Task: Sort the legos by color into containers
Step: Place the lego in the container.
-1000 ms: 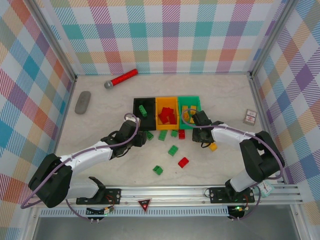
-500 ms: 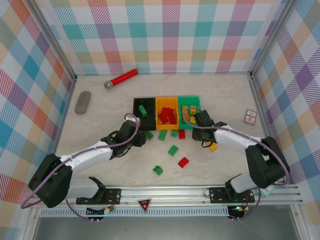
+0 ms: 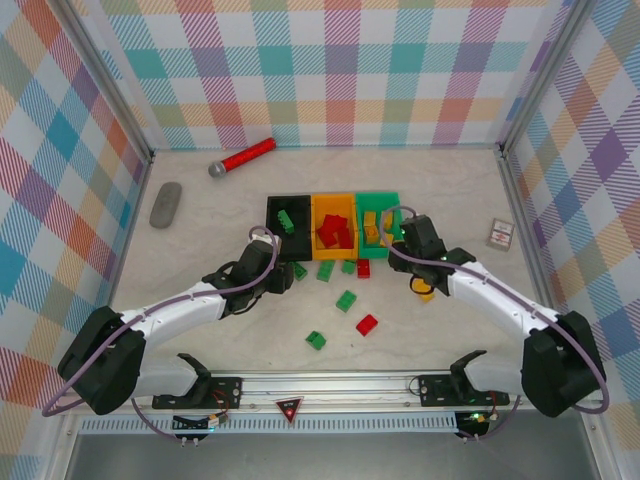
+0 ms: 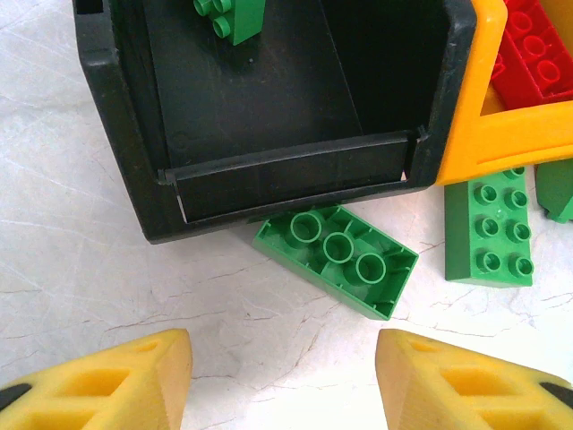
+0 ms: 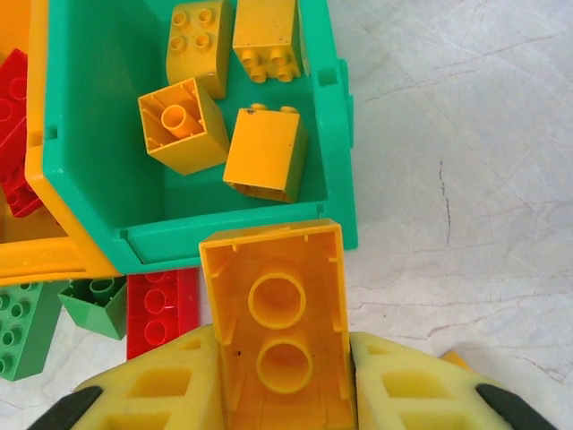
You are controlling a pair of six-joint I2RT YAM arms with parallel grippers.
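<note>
My right gripper (image 5: 279,358) is shut on an upside-down yellow brick (image 5: 276,313), held just in front of the green bin (image 5: 233,237), which has several yellow bricks in it. In the top view this gripper (image 3: 400,240) is at the green bin's (image 3: 380,198) near right corner. My left gripper (image 4: 282,367) is open over bare table, short of an upside-down green brick (image 4: 338,258) that lies against the black bin's (image 4: 269,179) front wall. That bin holds a green brick (image 4: 231,16). Red bricks lie in the orange bin (image 3: 334,205).
Loose bricks lie in front of the bins: green (image 3: 346,300), green (image 3: 316,340), red (image 3: 367,324), yellow (image 3: 426,293). A red-handled microphone (image 3: 242,157) and a grey remote (image 3: 166,204) are at the back left. A small card (image 3: 500,234) is at the right.
The right arm's elbow has swung out to the right, and its gripper has risen beside the green bin. The left arm has not moved.
</note>
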